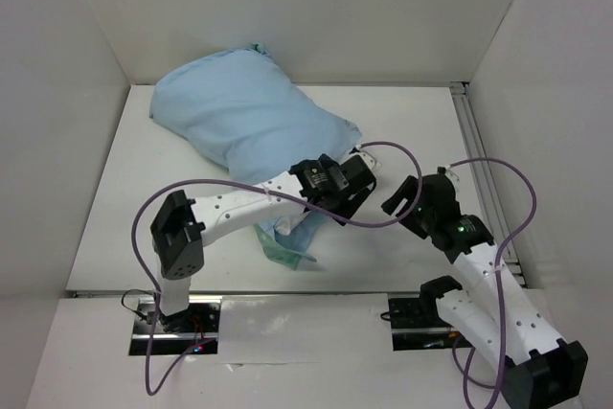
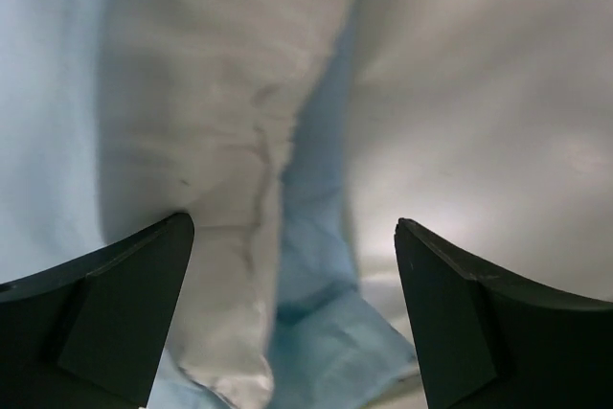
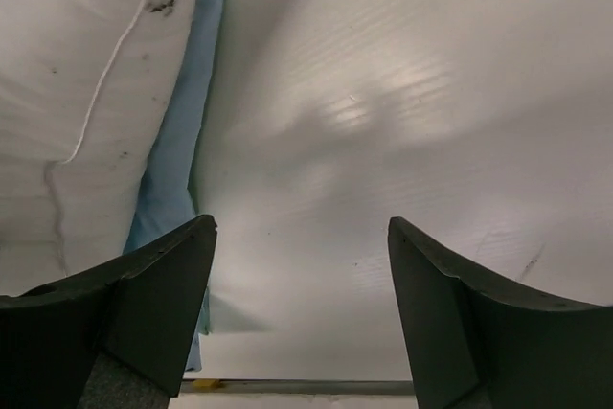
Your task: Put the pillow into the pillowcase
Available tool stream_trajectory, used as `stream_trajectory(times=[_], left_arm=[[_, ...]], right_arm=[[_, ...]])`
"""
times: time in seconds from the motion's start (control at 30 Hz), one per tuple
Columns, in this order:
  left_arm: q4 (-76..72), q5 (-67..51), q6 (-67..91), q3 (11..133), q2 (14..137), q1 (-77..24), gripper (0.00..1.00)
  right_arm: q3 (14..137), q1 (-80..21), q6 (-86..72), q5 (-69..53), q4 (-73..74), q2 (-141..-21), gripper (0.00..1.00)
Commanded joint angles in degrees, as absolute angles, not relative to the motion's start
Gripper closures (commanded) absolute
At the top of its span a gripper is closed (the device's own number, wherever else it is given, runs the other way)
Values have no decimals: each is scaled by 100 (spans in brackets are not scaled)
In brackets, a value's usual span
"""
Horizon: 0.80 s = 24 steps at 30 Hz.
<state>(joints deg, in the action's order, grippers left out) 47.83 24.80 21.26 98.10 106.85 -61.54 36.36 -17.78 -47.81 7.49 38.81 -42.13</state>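
We look down on a white surface (image 1: 412, 131) closed in by white walls (image 1: 316, 7) on the left, far and right sides. The biggest thing on it is the light blue pillowcase (image 1: 239, 117). Its plump bulk lies slantwise from the far left corner toward the middle of the surface. Its loose end trails on toward the near edge, where a crumpled fold shows the sea-green face (image 1: 285, 252) under the left arm (image 1: 239, 208).

The pillow (image 2: 211, 93) is mostly inside the pillowcase. In the left wrist view we see its wrinkled white cloth bare at that loose end, with blue cloth on either side of it. In the right wrist view the same white cloth fills the left side, and a narrow blue strip runs along its edge where it meets the surface.

The left arm reaches from the near left corner across to the middle of the surface and ends over the bare end of the pillow. The right arm (image 1: 498, 294) rises from the near right corner toward the middle, just beside the left arm's wrist.

The left fingers (image 2: 115, 313) stand wide apart above the white and blue cloth and clamp nothing. The right fingers (image 3: 134, 313) are also well apart and hold nothing, with only bare surface between them.

Purple cables (image 1: 144, 237) loop along both arms.
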Motion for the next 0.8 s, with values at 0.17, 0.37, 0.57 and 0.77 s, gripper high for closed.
stream_trajectory(times=[0.17, 0.37, 0.57, 0.77], left_arm=[[5222, 4860, 2074, 9924, 11618, -6056, 0], [5429, 4965, 2478, 10361, 12032, -5617, 62], [6229, 2704, 1908, 12380, 11497, -4679, 100], [6253, 76, 1854, 13125, 10637, -3413, 100]], right_arm=[[3551, -1274, -4746, 9, 3718, -4192, 20], [3445, -1274, -4799, -70, 3665, -4131, 21], [3594, -1274, -4571, -648, 3105, -4226, 35], [4199, -1720, -4596, -1072, 1577, -5077, 78]])
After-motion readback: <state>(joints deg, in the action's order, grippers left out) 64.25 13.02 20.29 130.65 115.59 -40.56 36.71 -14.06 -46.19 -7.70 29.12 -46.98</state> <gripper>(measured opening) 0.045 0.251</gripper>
